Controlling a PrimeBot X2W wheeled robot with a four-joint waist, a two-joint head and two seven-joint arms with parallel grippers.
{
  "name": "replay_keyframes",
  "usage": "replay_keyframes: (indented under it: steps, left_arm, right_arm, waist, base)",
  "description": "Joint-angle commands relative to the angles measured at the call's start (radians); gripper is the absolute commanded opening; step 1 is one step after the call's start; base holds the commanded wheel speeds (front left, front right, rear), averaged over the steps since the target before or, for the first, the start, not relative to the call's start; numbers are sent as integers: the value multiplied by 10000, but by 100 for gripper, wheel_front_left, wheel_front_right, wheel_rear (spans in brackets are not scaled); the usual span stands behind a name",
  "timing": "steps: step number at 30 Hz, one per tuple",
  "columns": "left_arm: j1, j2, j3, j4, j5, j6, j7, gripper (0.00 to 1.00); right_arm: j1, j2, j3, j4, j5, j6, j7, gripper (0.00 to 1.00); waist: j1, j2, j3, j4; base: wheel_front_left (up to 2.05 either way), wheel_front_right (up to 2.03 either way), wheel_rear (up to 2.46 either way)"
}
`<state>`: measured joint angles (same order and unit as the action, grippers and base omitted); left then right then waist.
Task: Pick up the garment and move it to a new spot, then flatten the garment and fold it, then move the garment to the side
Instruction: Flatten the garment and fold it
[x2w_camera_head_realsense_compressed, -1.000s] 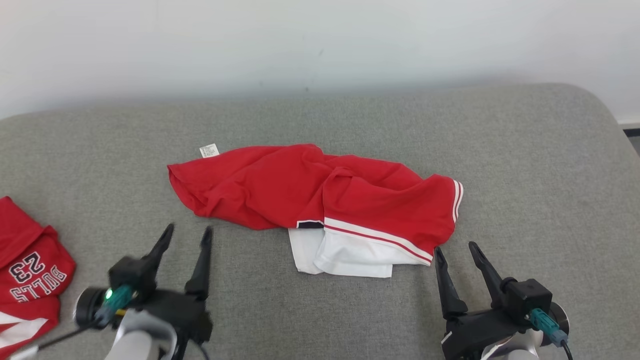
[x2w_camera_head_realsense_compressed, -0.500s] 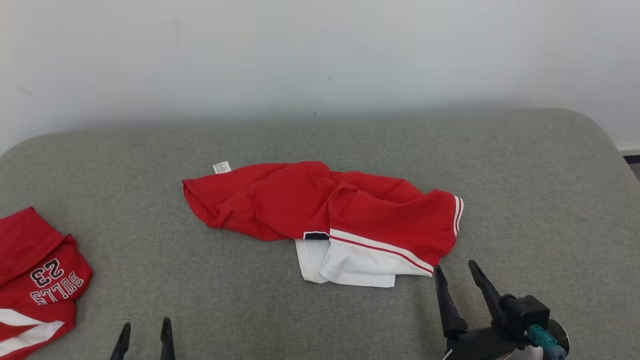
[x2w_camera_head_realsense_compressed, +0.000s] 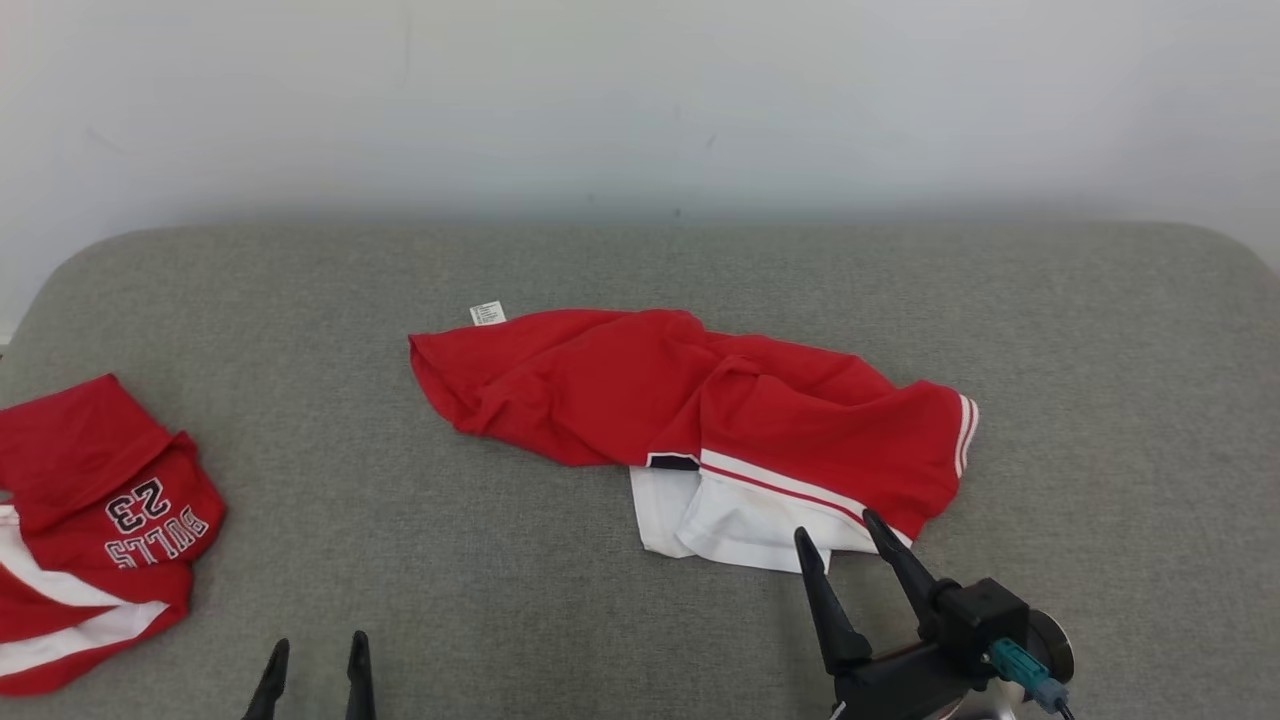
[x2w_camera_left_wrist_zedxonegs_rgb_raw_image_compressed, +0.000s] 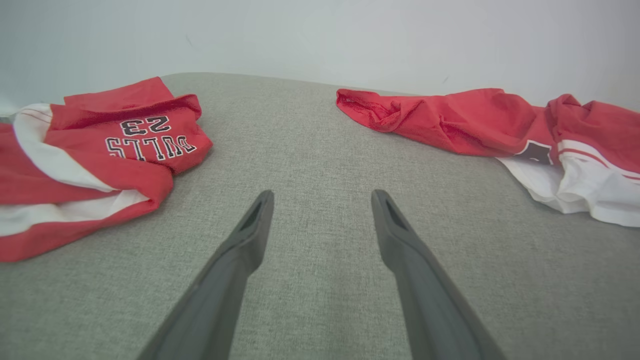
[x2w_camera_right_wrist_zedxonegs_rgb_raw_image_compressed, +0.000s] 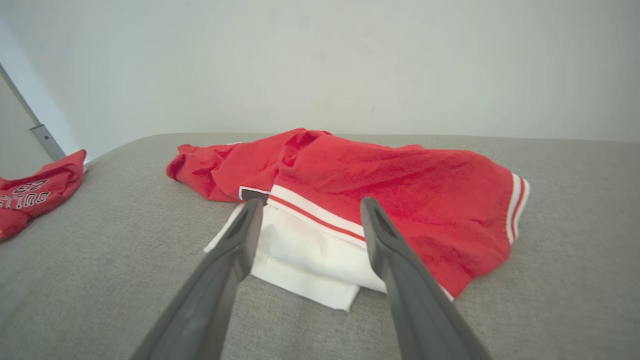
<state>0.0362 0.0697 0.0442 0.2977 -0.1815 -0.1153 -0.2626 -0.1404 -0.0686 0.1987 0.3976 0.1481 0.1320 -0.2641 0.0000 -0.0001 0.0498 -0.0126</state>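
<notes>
A crumpled red garment with a white band and striped trim lies in the middle of the grey cushion. It also appears in the left wrist view and the right wrist view. My right gripper is open just in front of the garment's white hem, with its fingertips overlapping that edge and nothing between them. My left gripper is open at the bottom edge, over bare cushion and well clear of the garment.
A second red garment, printed "BULLS 23", lies bunched at the cushion's left edge. A pale wall stands behind the cushion. Bare grey cushion lies between the two garments and to the right.
The head camera has shifted. My left gripper has drawn back toward the bottom edge. My right gripper has moved left along the garment's front, onto the white hem. Both stay open.
</notes>
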Motion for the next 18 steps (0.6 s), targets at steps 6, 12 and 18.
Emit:
replay_keyframes:
  steps: [6, 12, 18]
  left_arm:
    - [-279, -132, -543, 311, 48, -141, -33, 100]
    - [-429, -177, -1020, 505, -43, -137, -33, 100]
    - [-560, -195, -1290, 585, -217, -146, -34, 100]
  right_arm:
    - [-680, 64, 582, 574, -142, -25, -1, 100]
    - [-1263, 117, 501, 1655, -635, -25, -1, 100]
    - [-1640, 163, 23, 2546, -1062, -25, -3, 100]
  waist:
    - [0, 1, 344, 919]
    - [0, 1, 546, 1562]
    - [0, 1, 832, 1864]
  base:
    - [0, 0, 0]
    - [0, 0, 0]
    - [0, 0, 0]
